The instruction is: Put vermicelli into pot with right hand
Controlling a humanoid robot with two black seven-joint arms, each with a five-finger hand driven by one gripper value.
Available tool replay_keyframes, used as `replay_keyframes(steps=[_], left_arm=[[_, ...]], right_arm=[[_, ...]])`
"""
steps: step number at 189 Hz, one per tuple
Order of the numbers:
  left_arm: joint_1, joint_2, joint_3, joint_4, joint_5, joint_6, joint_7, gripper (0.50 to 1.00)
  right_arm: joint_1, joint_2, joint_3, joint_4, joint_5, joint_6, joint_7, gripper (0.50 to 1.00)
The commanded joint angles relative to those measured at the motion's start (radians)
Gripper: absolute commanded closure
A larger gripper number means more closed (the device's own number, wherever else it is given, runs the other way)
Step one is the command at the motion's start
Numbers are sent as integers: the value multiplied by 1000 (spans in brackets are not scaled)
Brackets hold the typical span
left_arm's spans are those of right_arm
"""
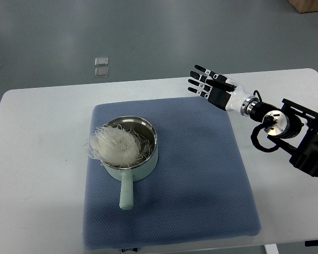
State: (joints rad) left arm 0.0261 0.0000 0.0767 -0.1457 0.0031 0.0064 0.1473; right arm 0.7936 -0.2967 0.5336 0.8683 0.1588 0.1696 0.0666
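A pale green pot (144,162) with a steel inside stands on the left half of a blue mat (201,174), its handle (126,192) pointing toward the near edge. A tangle of white vermicelli (114,146) lies in the pot and spills over its left rim. My right hand (205,82) hovers at the mat's far right corner, well away from the pot, fingers spread and holding nothing. Its arm (278,124) comes in from the right edge.
The mat lies on a white table (37,159). Two small clear squares (101,66) lie on the grey floor beyond the table's far edge. A brown box corner (310,5) shows at the top right.
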Motion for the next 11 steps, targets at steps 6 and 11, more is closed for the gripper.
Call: replay_keyframes(steps=[6,11], left_arm=[[0,0,0,0,0,0,0,500],[0,0,0,0,0,0,0,500]], right_arm=[[-8,1,0,0,2,-1,1,572],[-10,1,0,0,2,-1,1,572]])
